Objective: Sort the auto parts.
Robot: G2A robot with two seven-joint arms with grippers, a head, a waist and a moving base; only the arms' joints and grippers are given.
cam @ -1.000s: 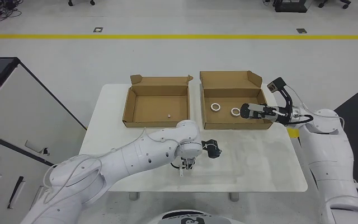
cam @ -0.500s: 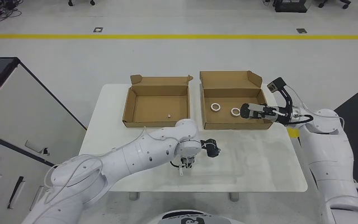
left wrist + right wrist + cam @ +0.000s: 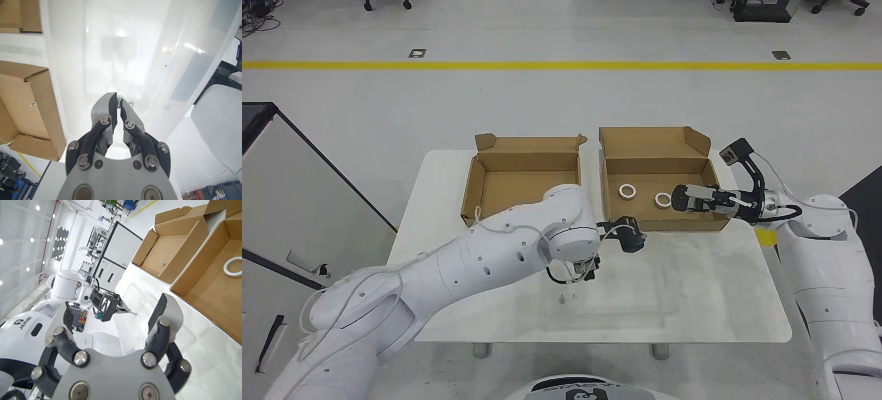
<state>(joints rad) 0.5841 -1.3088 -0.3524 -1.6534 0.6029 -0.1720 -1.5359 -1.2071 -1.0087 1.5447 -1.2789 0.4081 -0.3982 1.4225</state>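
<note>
Cardboard box (image 3: 527, 155) holds one bolt (image 3: 33, 103); left gripper (image 3: 118, 97) pinches a second bolt (image 3: 118, 103), third bolt (image 3: 131, 104) beneath it; right gripper (image 3: 678, 197) gapes empty.

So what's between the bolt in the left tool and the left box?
The clear bin's wall and rim, then a strip of table; left wrist view shows it between bolt and box.
</note>
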